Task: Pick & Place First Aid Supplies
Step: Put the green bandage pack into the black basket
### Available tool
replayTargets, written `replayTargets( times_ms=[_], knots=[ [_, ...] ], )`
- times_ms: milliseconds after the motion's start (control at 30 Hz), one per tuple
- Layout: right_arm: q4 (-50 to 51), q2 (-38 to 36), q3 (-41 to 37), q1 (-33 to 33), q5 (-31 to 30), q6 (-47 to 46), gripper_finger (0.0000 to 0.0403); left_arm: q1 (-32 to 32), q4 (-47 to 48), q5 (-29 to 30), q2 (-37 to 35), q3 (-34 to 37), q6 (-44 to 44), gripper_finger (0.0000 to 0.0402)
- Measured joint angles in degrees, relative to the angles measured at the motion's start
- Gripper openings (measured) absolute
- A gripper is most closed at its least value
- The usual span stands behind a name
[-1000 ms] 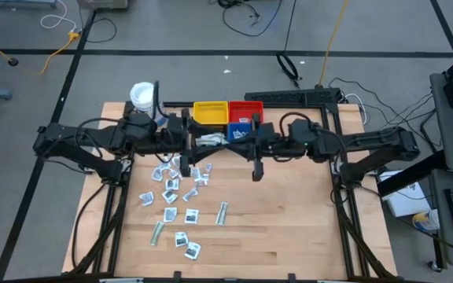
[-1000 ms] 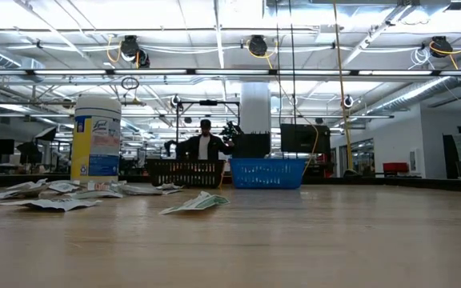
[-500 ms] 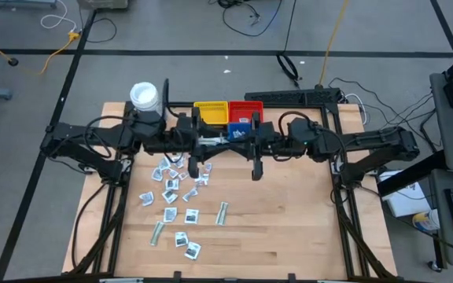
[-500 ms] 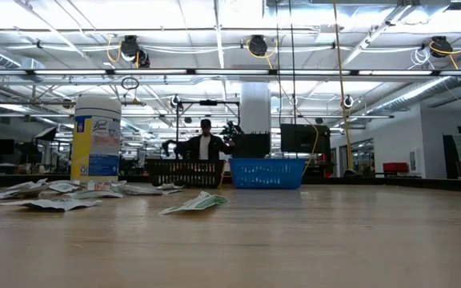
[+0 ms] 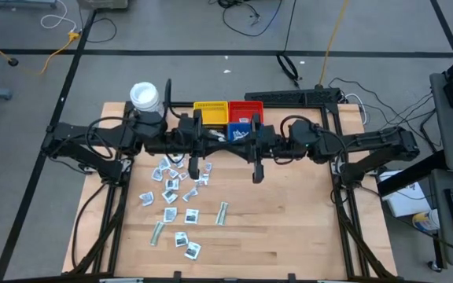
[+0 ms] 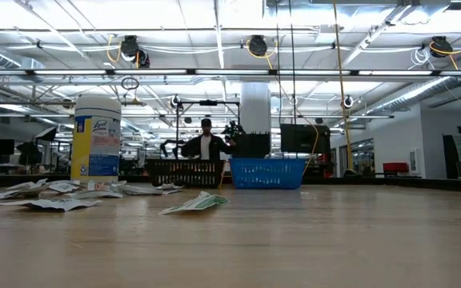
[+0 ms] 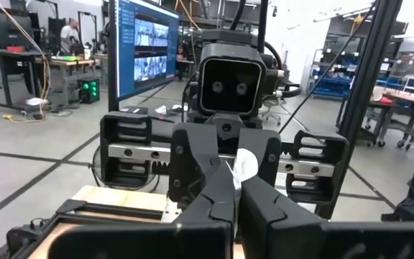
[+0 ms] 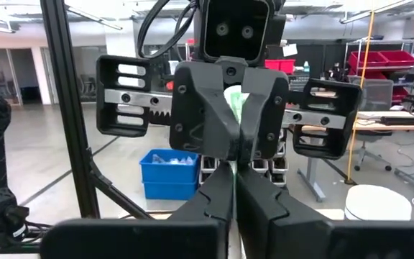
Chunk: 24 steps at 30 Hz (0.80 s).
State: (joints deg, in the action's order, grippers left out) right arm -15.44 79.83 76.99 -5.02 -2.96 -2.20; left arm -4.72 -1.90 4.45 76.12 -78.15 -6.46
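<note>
Two grippers, left (image 5: 196, 167) and right (image 5: 256, 172), fingers pressed together above scattered packets (image 5: 171, 196).

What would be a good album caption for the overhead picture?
Two robot arms meet above the bins, with first aid packets scattered on the wooden table.

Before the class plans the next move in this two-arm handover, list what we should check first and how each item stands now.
1. Left gripper has the packet: ok, its jaws are shut on it.
2. Right gripper has let go: not ok, its jaws are shut on the same packet.
3. Both grippers are raised above the table: ok.
4. Loose packets are clear of the arms: ok, they lie flat on the table.
5. Which bin is the target, the yellow bin or the red bin: cannot tell.
6. Person is away from the table: ok, far behind it.
</note>
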Motion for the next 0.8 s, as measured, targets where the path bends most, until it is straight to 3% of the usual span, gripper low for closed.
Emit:
replayTargets(
  times_ms=[200,467,600,800],
  knots=[
    [5.4,-0.9,0.0,0.1,3.1,0.1,0.0088,0.5,0.8,0.1,0.0,-0.9,-0.2,0.0002],
    [14.7,-5.8,0.0,-0.9,3.2,1.8,0.0221,2.0,20.1,1.1,0.0,-5.5,0.3,0.0001],
    [16.2,-7.7,0.0,-1.2,3.2,1.4,0.0248,5.1,31.9,-0.1,0.1,-7.4,0.3,0.0001],
    [16.7,-10.5,0.0,-1.1,3.1,1.4,0.0255,9.5,50.6,-6.2,3.4,-11.1,0.0,0.0001]
  ],
)
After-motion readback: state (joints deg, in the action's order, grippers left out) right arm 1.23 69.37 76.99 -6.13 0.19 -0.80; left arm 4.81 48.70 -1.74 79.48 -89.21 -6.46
